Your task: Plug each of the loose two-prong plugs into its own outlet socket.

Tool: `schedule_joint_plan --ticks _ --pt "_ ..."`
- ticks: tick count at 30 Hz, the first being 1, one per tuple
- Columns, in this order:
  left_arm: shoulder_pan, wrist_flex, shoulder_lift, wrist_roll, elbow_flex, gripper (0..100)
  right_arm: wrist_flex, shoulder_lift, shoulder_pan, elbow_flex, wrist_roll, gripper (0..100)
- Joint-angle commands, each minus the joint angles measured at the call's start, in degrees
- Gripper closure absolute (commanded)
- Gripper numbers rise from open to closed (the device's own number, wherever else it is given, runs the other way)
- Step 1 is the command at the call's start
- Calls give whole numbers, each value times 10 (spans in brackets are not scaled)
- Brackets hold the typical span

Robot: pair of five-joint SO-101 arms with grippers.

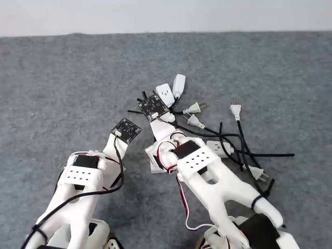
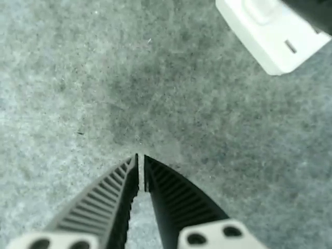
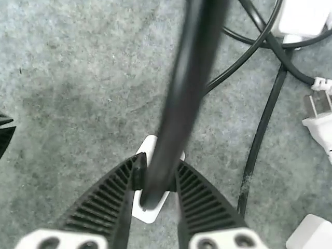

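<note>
The right claw (image 3: 158,167) is clamped on a held cord (image 3: 181,88), just where this black cord enters a white fitting (image 3: 148,211) lying on the grey desk (image 1: 62,78). Whether that fitting is a plug or a socket cannot be told, and no prongs are seen on it. The cord is seen rising from the fitting almost straight toward the wrist camera, so its long axis is set steeply off the desk.

The left claw (image 2: 140,158) is closed on nothing, its fingertips all but touching, and is held over bare desk just beside the fitting.

Beyond the right arm (image 1: 207,176), four loose plugs are laid flat among black cords. The upper plug (image 1: 195,108) is pointed with its prongs to the right; the lower plug (image 1: 193,121) is lain just beside it, its direction unclear. The far-right plug (image 1: 236,110) is aimed at the far edge, and the near plug (image 1: 258,174) at the near right. A slotted socket (image 1: 165,94), a second socket (image 1: 179,85) and a third socket (image 1: 218,148) are placed near them.
</note>
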Motion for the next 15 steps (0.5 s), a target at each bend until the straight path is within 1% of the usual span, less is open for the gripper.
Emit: schedule_joint_plan --ticks 1,7,15 --pt "-3 -7 -15 3 -6 987 21 22 -8 7 7 991" --pt "-3 -7 -15 3 -6 987 21 22 -22 8 11 991" --pt "-3 -7 -15 3 -6 987 31 24 -23 7 24 991"
